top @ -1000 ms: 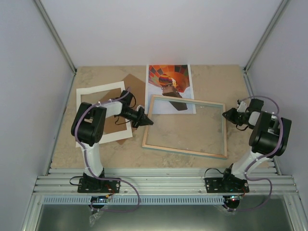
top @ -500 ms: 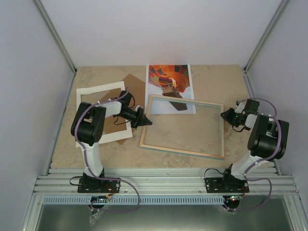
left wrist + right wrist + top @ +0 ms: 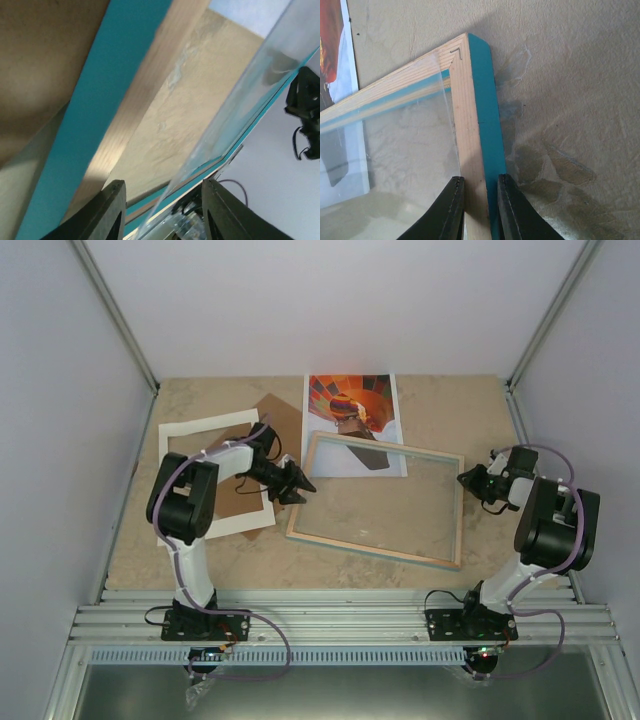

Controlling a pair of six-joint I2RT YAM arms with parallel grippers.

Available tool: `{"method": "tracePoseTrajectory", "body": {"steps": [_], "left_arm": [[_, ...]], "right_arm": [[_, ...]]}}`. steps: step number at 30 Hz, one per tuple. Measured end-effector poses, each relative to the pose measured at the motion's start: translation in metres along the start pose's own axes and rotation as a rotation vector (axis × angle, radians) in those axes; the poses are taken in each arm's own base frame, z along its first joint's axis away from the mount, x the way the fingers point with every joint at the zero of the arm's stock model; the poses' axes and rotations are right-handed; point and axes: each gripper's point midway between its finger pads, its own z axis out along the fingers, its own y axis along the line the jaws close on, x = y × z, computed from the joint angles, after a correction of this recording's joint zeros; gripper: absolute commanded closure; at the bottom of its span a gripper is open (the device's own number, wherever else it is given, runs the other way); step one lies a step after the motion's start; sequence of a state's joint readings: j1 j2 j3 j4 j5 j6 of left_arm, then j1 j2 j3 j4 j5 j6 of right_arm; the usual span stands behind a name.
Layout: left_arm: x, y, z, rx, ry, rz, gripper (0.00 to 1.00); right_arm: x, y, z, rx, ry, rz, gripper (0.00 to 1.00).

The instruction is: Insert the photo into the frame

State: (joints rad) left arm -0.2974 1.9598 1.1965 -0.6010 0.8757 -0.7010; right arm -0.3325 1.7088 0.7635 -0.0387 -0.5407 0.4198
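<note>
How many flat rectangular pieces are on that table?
4: a white cardboard mat border at left, a brown backing board under it, a hot-air balloon paper photo at the back, and a wood-rimmed glass picture frame in the middle, overlapping the photo.

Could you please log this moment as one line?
left fingers: open at frame left edge | right fingers: shut on frame rim | photo: on table, not in frame
</note>
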Motion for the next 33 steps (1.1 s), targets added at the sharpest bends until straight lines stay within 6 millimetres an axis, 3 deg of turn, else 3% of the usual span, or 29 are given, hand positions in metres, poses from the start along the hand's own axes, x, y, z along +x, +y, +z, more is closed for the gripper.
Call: {"method": "tracePoseTrajectory", "body": {"steps": [5,9,24,33], "left_arm": [[0.004,0.002,-0.01,-0.052,-0.035,0.037,0.51],[0.007,-0.003,-0.019,-0.066,-0.06,0.07,0.56],[0.012,-0.015,-0.018,-0.002,-0.03,0.084,0.99],[0.018,-0.018,-0.015,0.045,0.005,0.028,1.0]], "right_arm": [[0.0,0.0,0.0,0.0,0.001,0.002,1.0],[0.0,0.0,0.0,0.0,0.001,0.003,1.0],[0.0,0.0,0.0,-0.001,-0.003,0.001,0.99],[-0.002,-0.001,0.0,0.003,-0.013,-0.003,0.99]]}}
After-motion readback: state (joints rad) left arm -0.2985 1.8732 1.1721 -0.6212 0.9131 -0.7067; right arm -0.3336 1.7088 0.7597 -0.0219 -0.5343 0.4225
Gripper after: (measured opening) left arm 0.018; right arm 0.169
